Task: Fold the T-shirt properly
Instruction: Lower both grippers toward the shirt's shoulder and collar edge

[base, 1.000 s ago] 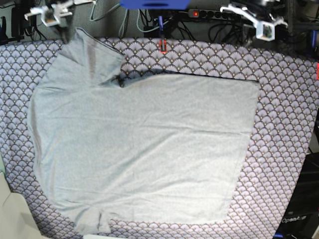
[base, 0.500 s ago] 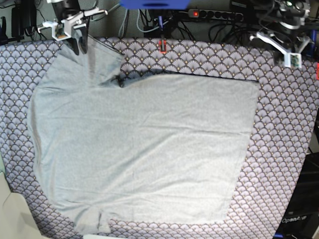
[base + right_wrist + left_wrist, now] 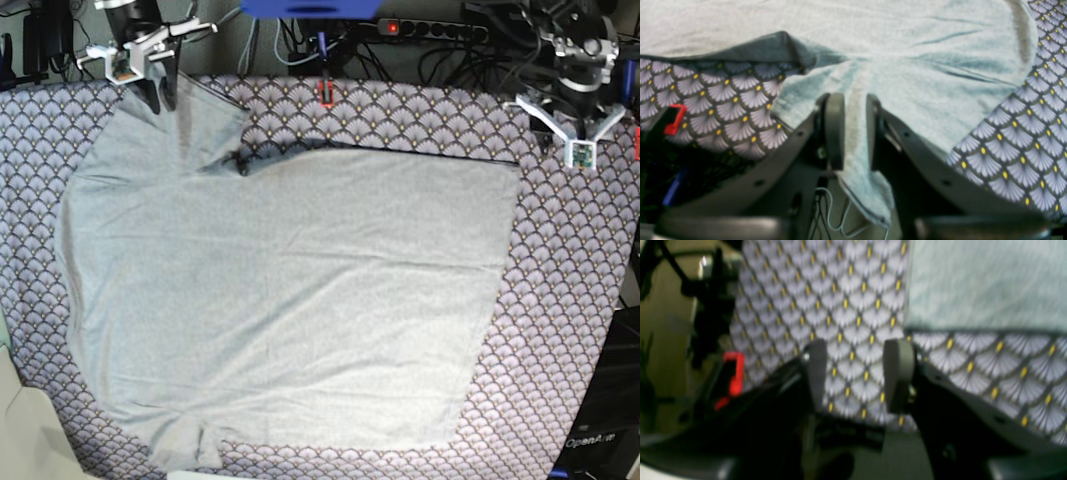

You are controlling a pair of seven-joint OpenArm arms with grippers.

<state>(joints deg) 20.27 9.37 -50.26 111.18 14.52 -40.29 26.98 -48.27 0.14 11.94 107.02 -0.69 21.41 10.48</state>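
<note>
The plain light grey knit T-shirt (image 3: 280, 290) lies flat on the purple scallop-patterned tablecloth (image 3: 570, 300). The right gripper (image 3: 850, 128) hovers, parted and empty, over its far sleeve; the left gripper (image 3: 857, 373), fingers spread and empty, hovers just beyond the far corner.
</note>
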